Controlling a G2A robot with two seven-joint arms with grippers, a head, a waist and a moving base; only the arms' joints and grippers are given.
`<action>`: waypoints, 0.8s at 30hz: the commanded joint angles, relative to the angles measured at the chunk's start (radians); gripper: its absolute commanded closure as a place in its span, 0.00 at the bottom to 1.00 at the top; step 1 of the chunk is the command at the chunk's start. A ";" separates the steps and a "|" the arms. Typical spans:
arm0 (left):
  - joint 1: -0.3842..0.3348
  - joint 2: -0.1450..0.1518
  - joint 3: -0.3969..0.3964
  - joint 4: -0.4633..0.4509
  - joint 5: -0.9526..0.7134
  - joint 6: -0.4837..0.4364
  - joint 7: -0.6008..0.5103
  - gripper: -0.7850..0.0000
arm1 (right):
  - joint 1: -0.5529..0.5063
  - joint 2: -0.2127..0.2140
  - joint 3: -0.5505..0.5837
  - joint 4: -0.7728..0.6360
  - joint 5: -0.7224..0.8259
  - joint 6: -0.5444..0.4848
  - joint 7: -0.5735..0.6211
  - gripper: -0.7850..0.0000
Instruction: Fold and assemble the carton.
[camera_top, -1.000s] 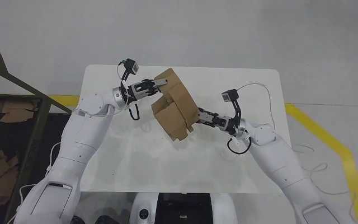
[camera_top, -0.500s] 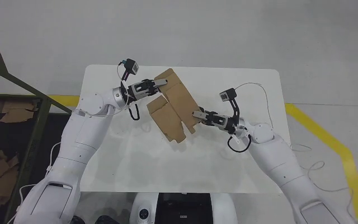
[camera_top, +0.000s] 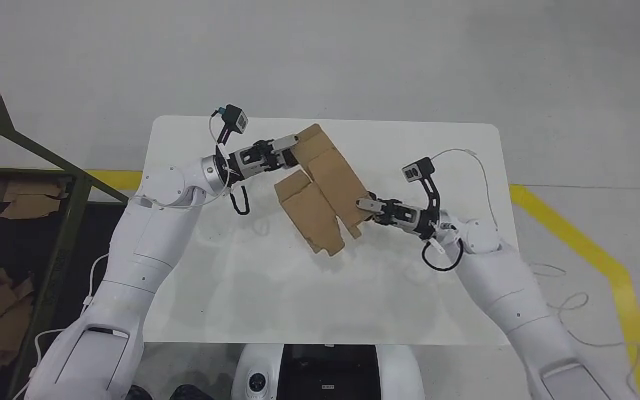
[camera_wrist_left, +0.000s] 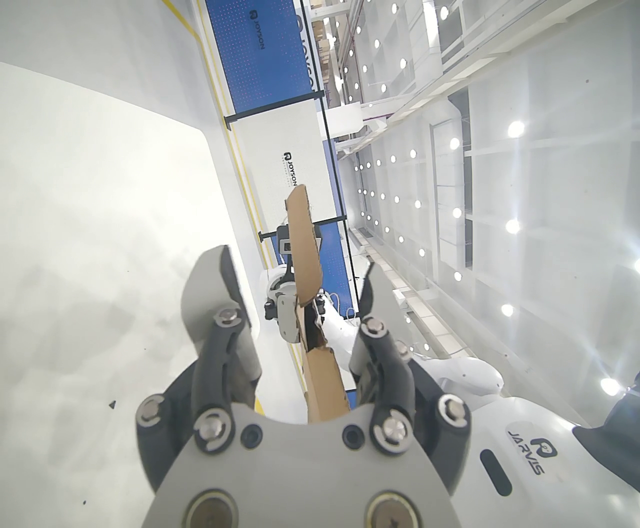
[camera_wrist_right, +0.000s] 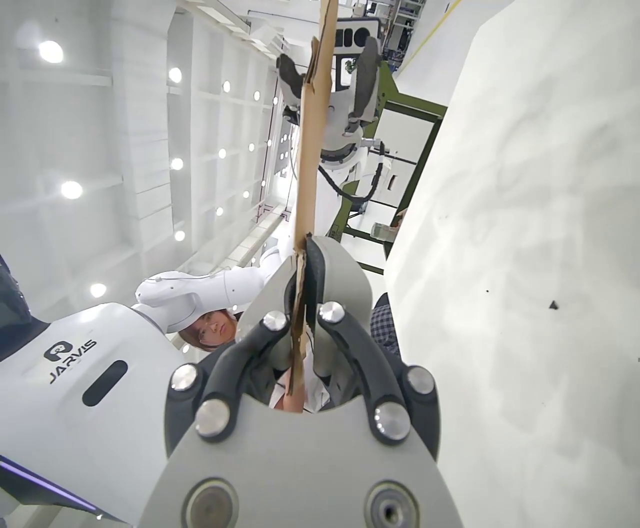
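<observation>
The brown carton (camera_top: 325, 185) is held above the white table (camera_top: 200, 300), nearly flat, with one panel and flaps hanging toward the table's middle. At the carton's far left corner, my left gripper (camera_top: 292, 150) is open. Seen from the left wrist, the cardboard edge (camera_wrist_left: 305, 240) runs between its spread fingers (camera_wrist_left: 220, 280) without being clamped. My right gripper (camera_top: 362, 204) is shut on the carton's right edge. In the right wrist view, both pads (camera_wrist_right: 320, 270) pinch the thin cardboard sheet (camera_wrist_right: 312, 150).
A dark frame holding cardboard scraps (camera_top: 30, 210) stands off the table's left side. Yellow floor tape (camera_top: 560, 230) runs past the right side. Bare table surface lies in front of the carton and to its right.
The carton has collapsed from a partly open box shape to nearly flat. My right gripper has drawn back to the right with the carton's edge. The left arm has stayed near the far corner.
</observation>
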 joint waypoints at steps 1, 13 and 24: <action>0.000 0.000 0.000 0.000 0.000 0.000 0.000 0.00 | -0.010 0.006 0.020 -0.006 -0.011 0.005 -0.007 1.00; 0.000 0.000 0.000 0.000 0.000 0.000 0.000 0.00 | -0.168 0.056 0.205 -0.178 -0.181 0.066 -0.263 1.00; 0.000 0.000 0.000 0.000 0.000 0.000 0.000 0.00 | -0.276 0.061 0.241 -0.330 -0.231 0.166 -0.443 1.00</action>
